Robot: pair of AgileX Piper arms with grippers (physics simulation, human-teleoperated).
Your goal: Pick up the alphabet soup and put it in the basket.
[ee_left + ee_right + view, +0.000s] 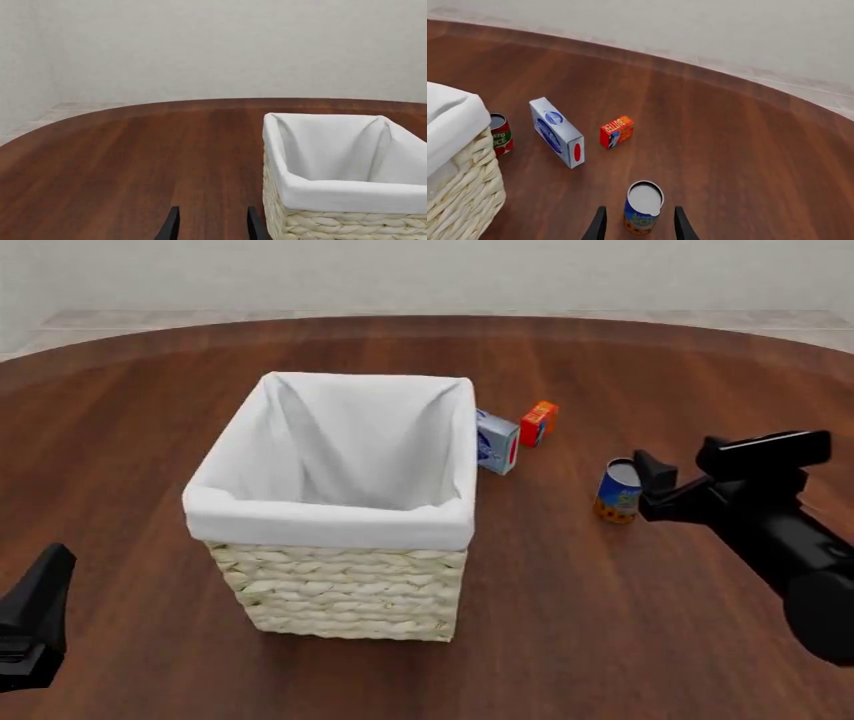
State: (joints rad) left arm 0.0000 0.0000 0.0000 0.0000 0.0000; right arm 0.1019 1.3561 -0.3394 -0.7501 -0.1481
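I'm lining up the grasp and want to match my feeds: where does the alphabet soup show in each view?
Front view: alphabet soup stands upright right of the basket, just ahead of the right gripper.
Right wrist view: the can sits between the open jaws, low in the picture.
Left wrist view: not in it.
Shared landmark: the basket.

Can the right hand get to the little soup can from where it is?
Probably yes. The right hand is open with the alphabet soup standing right between its fingers, and nothing is in the way.
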